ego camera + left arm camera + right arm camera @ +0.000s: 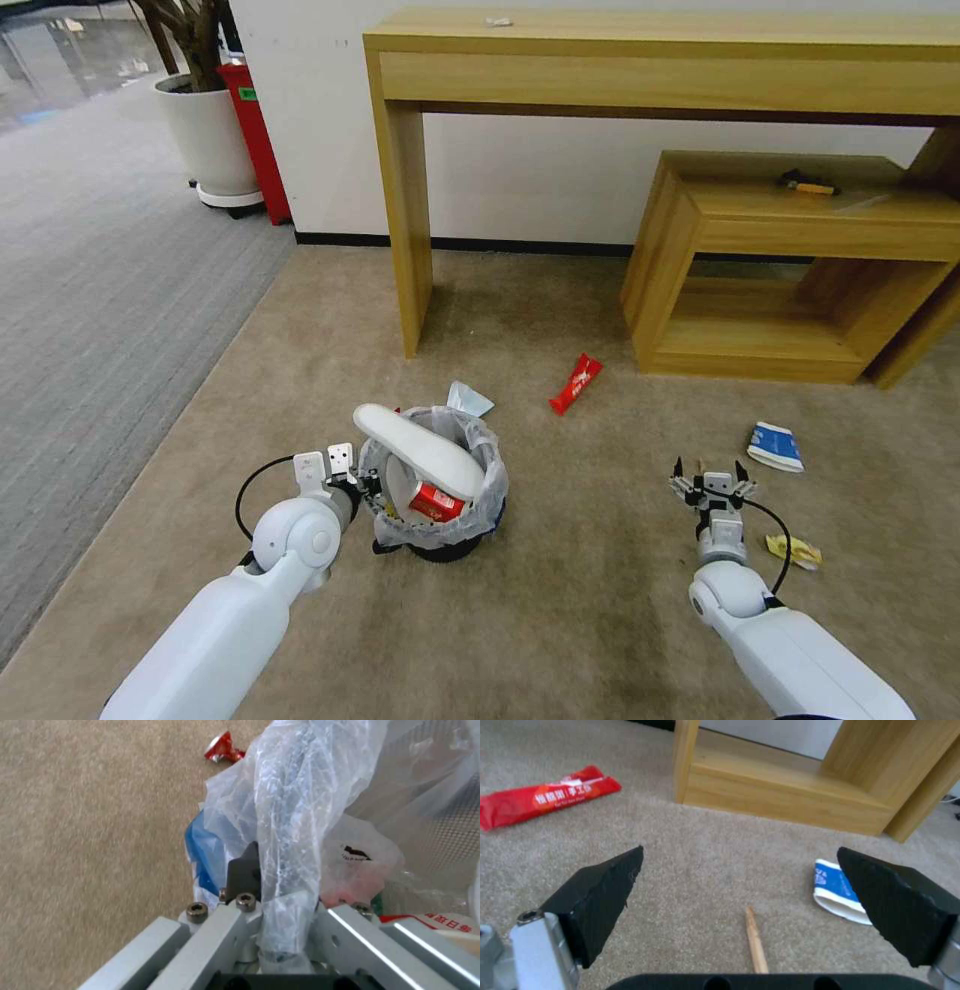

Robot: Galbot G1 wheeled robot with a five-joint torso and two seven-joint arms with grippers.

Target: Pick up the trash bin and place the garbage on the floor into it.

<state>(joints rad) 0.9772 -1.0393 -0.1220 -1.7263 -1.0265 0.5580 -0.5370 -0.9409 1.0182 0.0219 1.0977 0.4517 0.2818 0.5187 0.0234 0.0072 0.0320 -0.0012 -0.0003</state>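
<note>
Collection step under way: the left gripper (362,487) is clamped on the bagged rim of the trash bin (440,500), which is held up off the floor (560,600) holding a white slipper (420,450). The right gripper (740,896), jaws spread wide, hovers over the wooden stick (756,945). The next move likely calls for lowering to straddle that thin stick, with the red wrapper (576,383) and blue-white carton (776,446) lying farther off.

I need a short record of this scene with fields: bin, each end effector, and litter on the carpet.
bin: trash bin held up off the floor, a white slipper sticking out of it
left end effector: shut on the bin's bag at the rim
right end effector: open, empty, above the carpet
litter on the floor: red wrapper, blue-white carton, yellow wrapper, wooden stick
</note>
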